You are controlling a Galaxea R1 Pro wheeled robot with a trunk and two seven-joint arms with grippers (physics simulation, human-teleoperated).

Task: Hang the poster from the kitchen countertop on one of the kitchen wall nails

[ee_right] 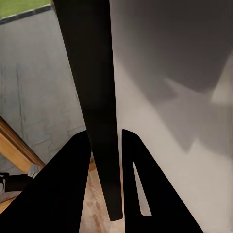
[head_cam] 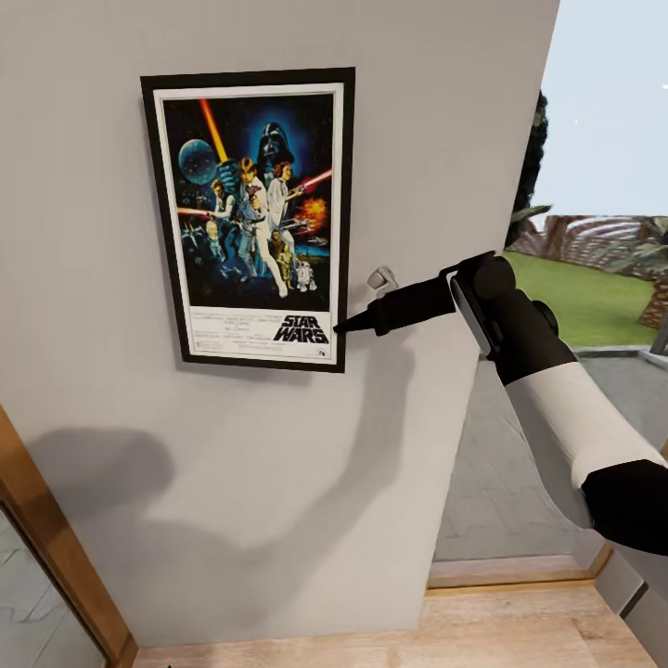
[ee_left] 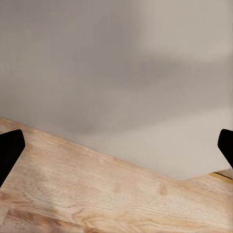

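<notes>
My right gripper (head_cam: 345, 325) pinches the tall poster's (head_cam: 249, 213) lower right edge, held a little off the wall (head_cam: 436, 139).

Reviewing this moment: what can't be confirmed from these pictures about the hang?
- Wall nail: one shows just right of the poster in the head view; any behind the poster is hidden.
- Right gripper: right wrist view shows the fingers straddling the frame edge, but contact is too dark to judge.
- Left gripper: fingertips in view at the picture's edges, but the poster is out of view.
</notes>
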